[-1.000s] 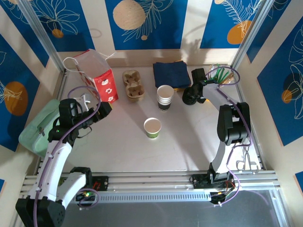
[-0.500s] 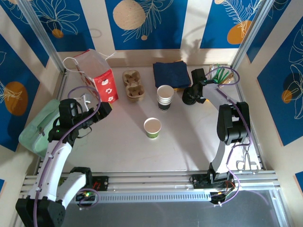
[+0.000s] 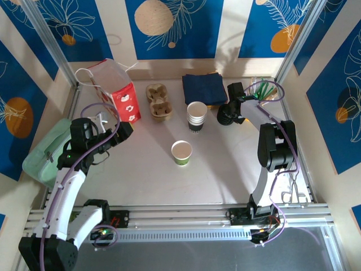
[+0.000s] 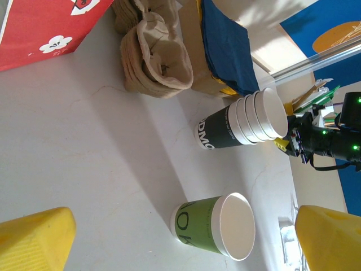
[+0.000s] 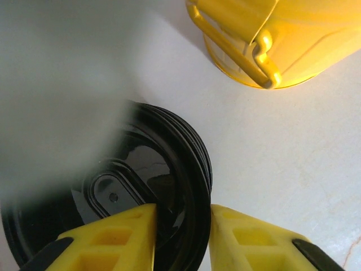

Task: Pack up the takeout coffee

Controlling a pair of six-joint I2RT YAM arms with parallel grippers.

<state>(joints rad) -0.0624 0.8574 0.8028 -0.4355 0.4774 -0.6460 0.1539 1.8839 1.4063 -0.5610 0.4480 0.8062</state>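
Bright, soft shadows, right wrist view blurred grey upper left

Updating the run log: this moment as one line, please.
step: lid pickup | right gripper: astride rim of black lid stack, grip unconfirmed | left gripper: open, empty | green cup: upright, uncapped

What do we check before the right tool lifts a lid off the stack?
1. Right tool straddles the rim of the black lids: ok.
2. Grip on the rim is firm: cannot tell.
3. Only the top lid is caught, not several: cannot tell.
4. Green cup stands upright, mouth open, alone mid-table: ok.
5. Left tool is open and apart from the green cup: ok.
6. Yellow stirrer cup stands apart from the lids and the right tool: ok.
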